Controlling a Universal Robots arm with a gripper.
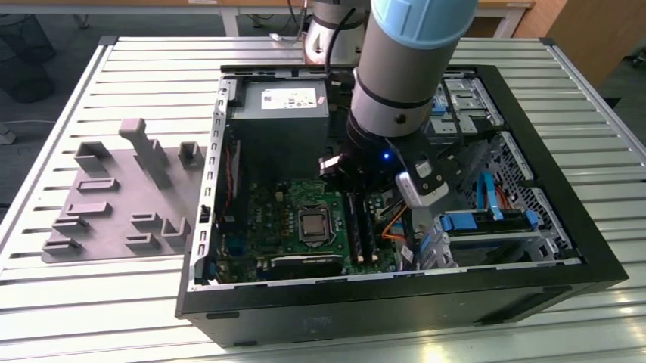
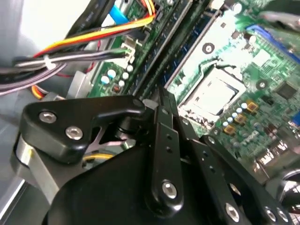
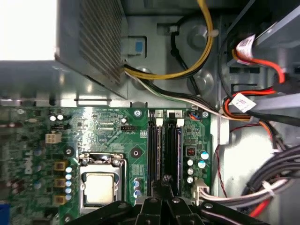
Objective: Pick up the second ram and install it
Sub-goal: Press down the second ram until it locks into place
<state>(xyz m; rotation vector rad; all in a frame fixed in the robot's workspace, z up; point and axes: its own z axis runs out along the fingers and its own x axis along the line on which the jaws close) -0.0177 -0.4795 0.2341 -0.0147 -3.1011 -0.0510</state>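
Sitting in motherboard (image 3: 103, 136) slots: second ram (image 3: 172, 150)

Slatted pale metal counter (image 1: 121, 302) under bright overhead light, with wooden desks (image 1: 504, 11) behind it and dark grey floor (image 1: 41, 83) at the exterior view's left.
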